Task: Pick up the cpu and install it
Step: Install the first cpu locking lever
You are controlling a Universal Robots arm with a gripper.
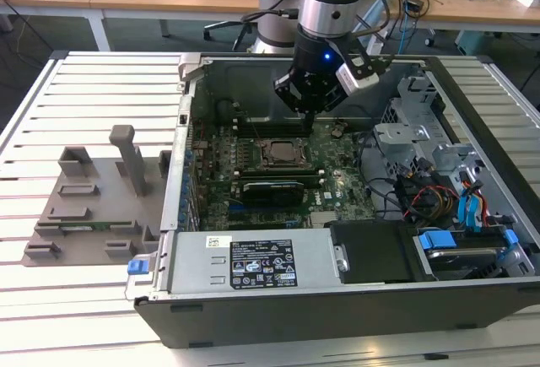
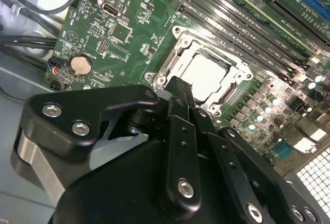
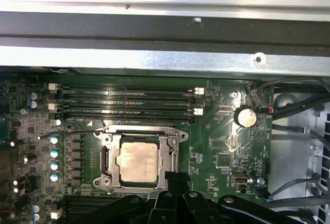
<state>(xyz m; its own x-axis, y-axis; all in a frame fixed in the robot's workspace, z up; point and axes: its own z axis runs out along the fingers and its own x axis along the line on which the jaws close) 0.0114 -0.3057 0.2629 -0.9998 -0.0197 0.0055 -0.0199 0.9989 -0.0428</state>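
The cpu lies flat in its socket on the green motherboard inside the open computer case. Its pale silver top shows in both wrist views, ringed by the bright socket frame. A thin latch lever sticks out beside the frame. My gripper hangs just above the board at the socket's edge, toward the case's back wall. Its black fingers are shut together with nothing between them, and their tip is beside the frame's corner, apart from the cpu.
Long memory slots run beside the socket, and a black card lies on its other side. A coin battery and loose cables sit toward the drive cage. A power supply fills the case's front. A grey fixture stands outside on the exterior view's left.
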